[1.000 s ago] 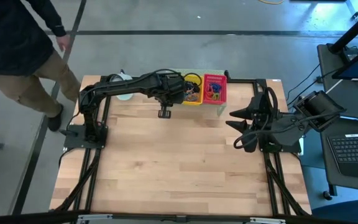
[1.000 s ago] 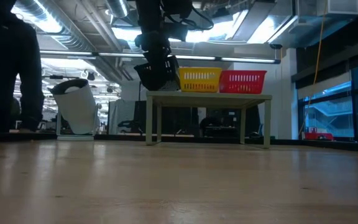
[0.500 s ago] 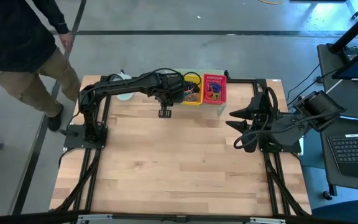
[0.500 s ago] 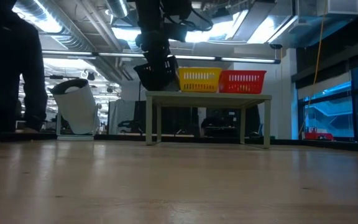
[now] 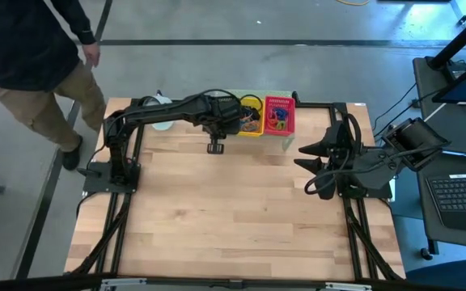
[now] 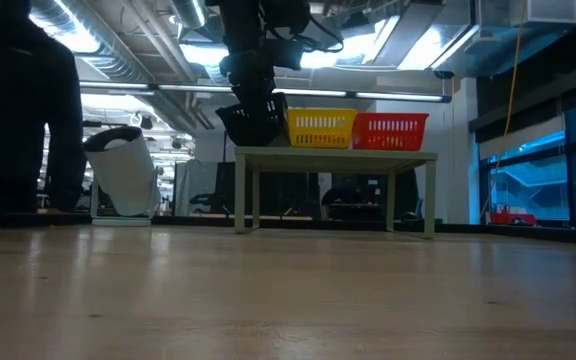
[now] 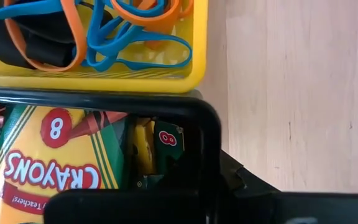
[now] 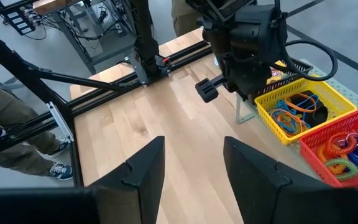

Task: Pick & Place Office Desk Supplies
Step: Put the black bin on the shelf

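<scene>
On the pale green mesh shelf at the table's far edge stand a black tray, a yellow tray with orange and blue loops, and a red tray with coloured loops. A yellow-green crayon box lies in the black tray, with a second small box beside it. My left gripper points down at the black tray; its fingertips are hidden. My right gripper is raised at the table's right side, open, with nothing between its fingers. My left gripper stands at the black tray's rim, beside the crayon box. The gripper's own body hides the fingertips, so I cannot tell whether they touch the box or the tray.
A white container stands at the table's far left. A person stands on the floor beyond the table's far left corner. The wooden tabletop stretches from the shelf to the near edge.
Both arms have kept still. The person beyond the far left corner has shifted a little on the floor.
</scene>
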